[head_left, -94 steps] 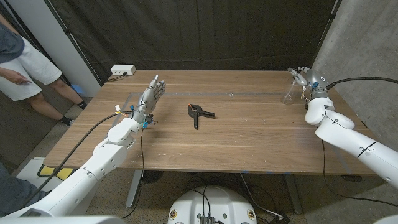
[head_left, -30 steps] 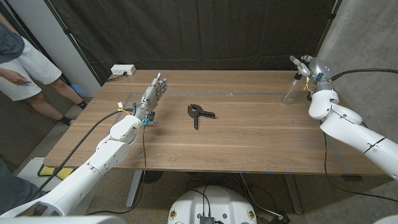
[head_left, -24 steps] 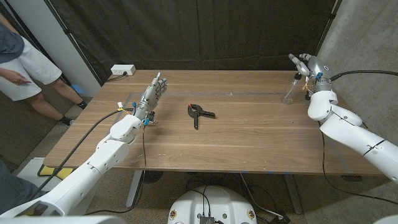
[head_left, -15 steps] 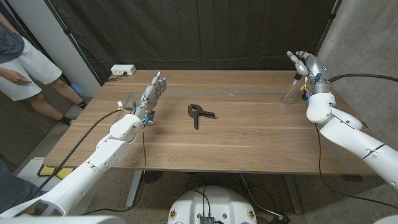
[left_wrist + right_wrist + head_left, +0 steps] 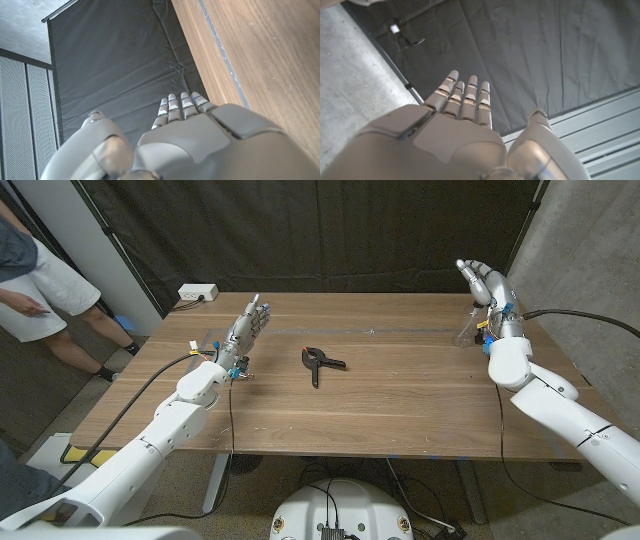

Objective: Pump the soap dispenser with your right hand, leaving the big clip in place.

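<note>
A clear soap dispenser (image 5: 465, 330) stands near the table's far right corner. My right hand (image 5: 485, 286) is raised just above and behind it, fingers partly bent and close together, holding nothing; whether it touches the pump I cannot tell. The black big clip (image 5: 320, 363) lies at the middle of the wooden table (image 5: 400, 410). My left hand (image 5: 243, 332) stands on the left side of the table, fingers extended, empty, well apart from the clip. The right wrist view has my right hand's palm (image 5: 455, 135) against the curtain. The left wrist view has my left hand's palm (image 5: 200, 145) beside the table edge.
A white power strip (image 5: 197, 293) sits at the table's far left corner. A person (image 5: 40, 280) stands beyond the left edge. A black curtain (image 5: 330, 230) hangs behind the table and a concrete wall (image 5: 590, 250) rises at the right.
My right hand has lifted from beside the dispenser and swung left, now raised above it with fingers partly bent. The left hand, clip and dispenser have stayed put.
</note>
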